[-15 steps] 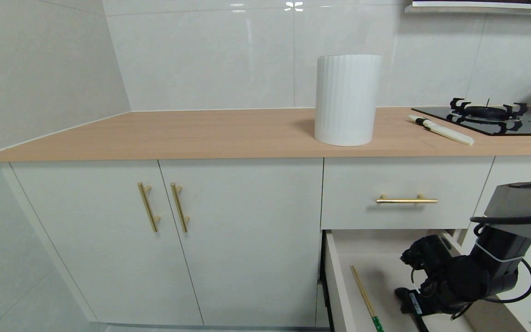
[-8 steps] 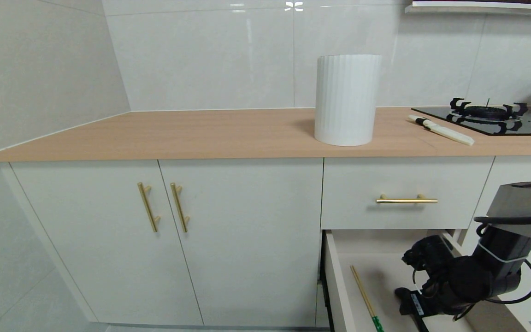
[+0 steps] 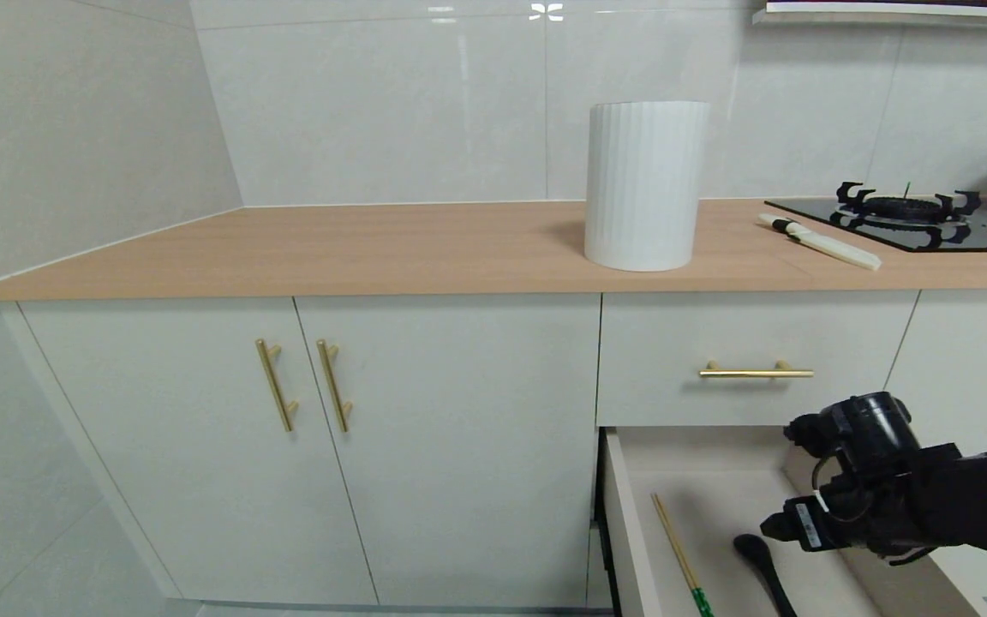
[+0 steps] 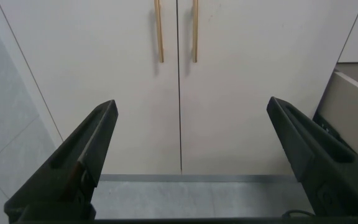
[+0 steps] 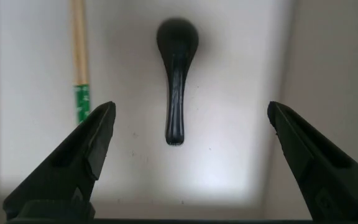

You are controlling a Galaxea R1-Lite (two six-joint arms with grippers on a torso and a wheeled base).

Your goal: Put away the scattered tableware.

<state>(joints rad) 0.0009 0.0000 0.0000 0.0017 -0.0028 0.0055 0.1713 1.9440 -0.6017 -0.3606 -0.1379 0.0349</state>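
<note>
A black spoon (image 5: 176, 74) lies on the floor of the open lower drawer (image 3: 631, 506), beside a pair of wooden chopsticks (image 5: 79, 59) with green ends. In the head view the spoon (image 3: 763, 566) and chopsticks (image 3: 678, 551) rest in the drawer. My right gripper (image 5: 188, 155) hovers above the spoon, open and empty. On the wooden counter a white knife with a black band (image 3: 817, 242) lies next to the stove. My left gripper (image 4: 194, 162) is open and empty, low in front of the cabinet doors (image 4: 179, 87).
A tall white ribbed canister (image 3: 645, 184) stands on the counter (image 3: 373, 248). A black gas stove (image 3: 913, 218) sits at the right. The upper drawer with a gold handle (image 3: 755, 372) is closed. Tiled wall rises on the left.
My right gripper rose, leaving the black spoon lying on the drawer floor.
</note>
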